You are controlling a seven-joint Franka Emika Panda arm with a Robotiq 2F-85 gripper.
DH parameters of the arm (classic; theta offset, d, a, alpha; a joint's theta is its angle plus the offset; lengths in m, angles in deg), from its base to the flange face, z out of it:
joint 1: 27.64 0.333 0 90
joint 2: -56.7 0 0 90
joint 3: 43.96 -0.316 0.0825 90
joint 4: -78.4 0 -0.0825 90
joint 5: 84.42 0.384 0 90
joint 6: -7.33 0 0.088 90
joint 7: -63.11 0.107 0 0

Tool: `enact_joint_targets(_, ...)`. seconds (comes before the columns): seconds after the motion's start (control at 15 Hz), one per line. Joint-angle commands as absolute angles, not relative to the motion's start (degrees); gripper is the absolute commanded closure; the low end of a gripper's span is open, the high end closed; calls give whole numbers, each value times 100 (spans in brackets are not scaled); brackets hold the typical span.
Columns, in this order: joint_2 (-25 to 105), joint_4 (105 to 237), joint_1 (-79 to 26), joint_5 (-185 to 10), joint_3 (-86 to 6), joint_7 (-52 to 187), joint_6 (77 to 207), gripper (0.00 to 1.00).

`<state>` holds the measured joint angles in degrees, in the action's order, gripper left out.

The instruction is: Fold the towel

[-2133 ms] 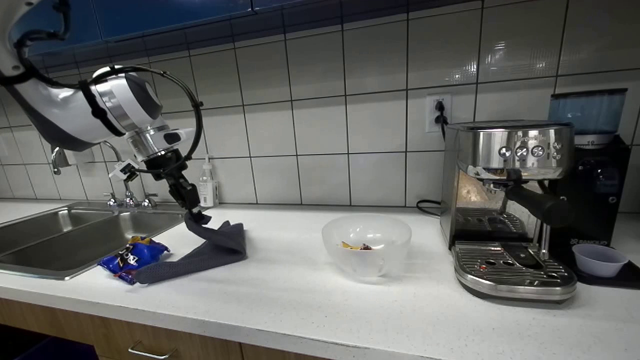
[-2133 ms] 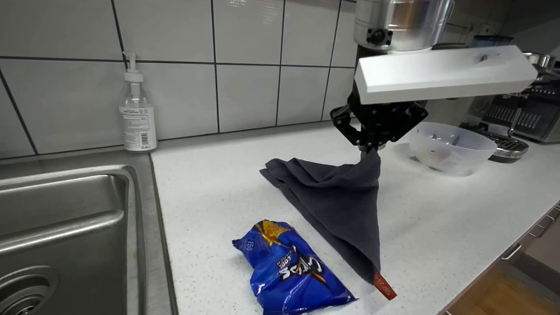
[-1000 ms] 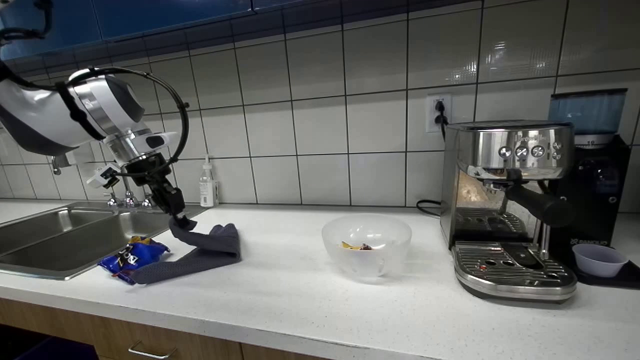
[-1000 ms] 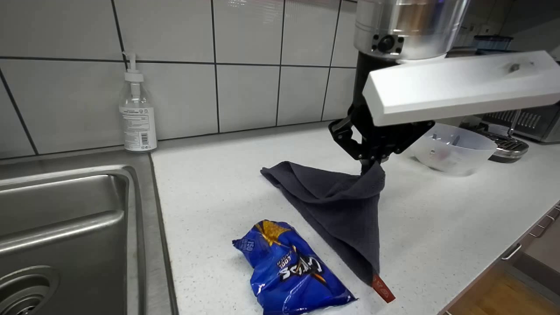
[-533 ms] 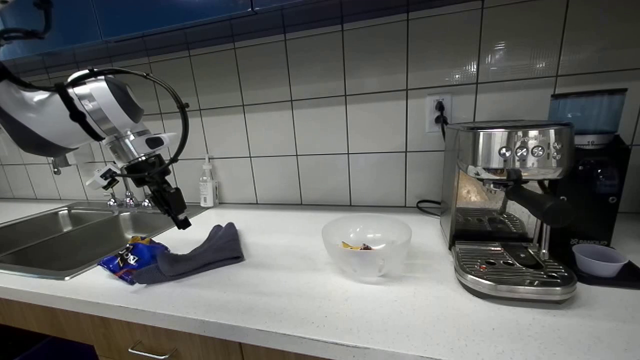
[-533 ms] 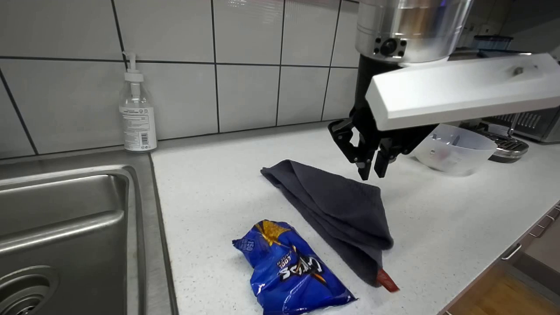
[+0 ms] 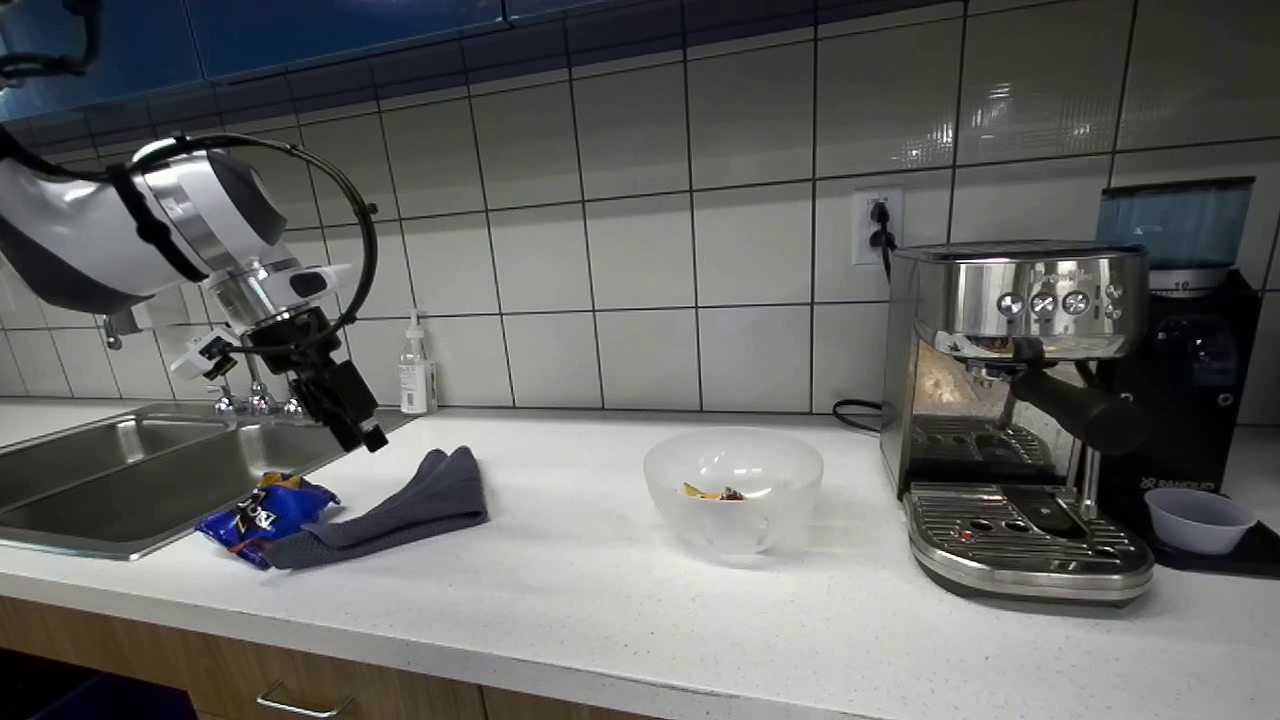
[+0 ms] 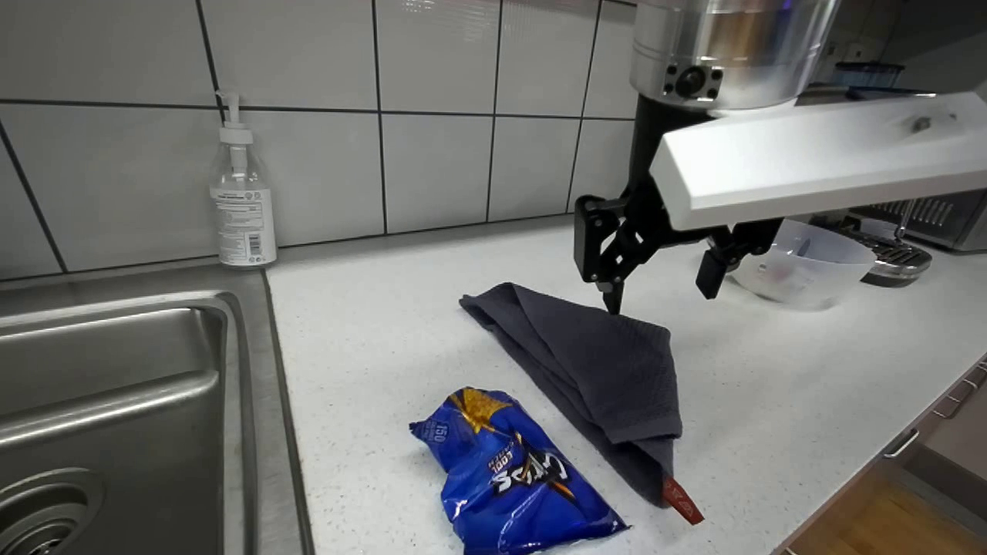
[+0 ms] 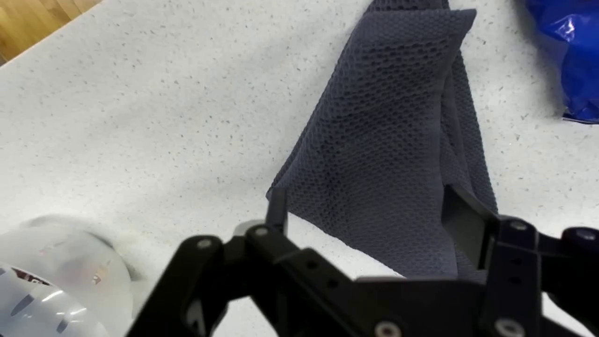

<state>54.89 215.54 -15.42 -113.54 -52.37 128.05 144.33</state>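
The dark grey towel (image 8: pixel 594 354) lies on the counter with one part laid over another, and a red tag (image 8: pixel 682 499) sticks out at its near corner. In the wrist view the upper layer of the towel (image 9: pixel 383 140) shows a coarse waffle weave, and layered edges show along its right side. My gripper (image 8: pixel 661 297) is spread wide above the towel's far side, holding nothing. From the wrist, the cloth is seen below and between the fingers of the gripper (image 9: pixel 364 201). In an exterior view the gripper (image 7: pixel 362 440) is clear of the towel (image 7: pixel 425 508).
A blue chip bag (image 8: pixel 517 478) lies close beside the towel, next to the steel sink (image 8: pixel 254 432). A translucent bowl (image 7: pixel 735 525) with some contents stands farther along the counter, before the coffee machine (image 7: pixel 1020 400). A soap bottle (image 8: pixel 243 208) is by the tiled wall.
A second ago the gripper was pinching a raised towel corner. Its fingers have since parted, and that corner has dropped onto the rest of the cloth. The arm has barely moved since.
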Motion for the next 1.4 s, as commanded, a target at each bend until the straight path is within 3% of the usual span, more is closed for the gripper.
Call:
enact_joint_targets(0.0, 5728, 21668, -1574, -11457, -5284, 12928, 14297, 0)
enact_joint_targets(1.33, 5921, 21697, -2123, -10888, -4857, 11761, 14720, 0)
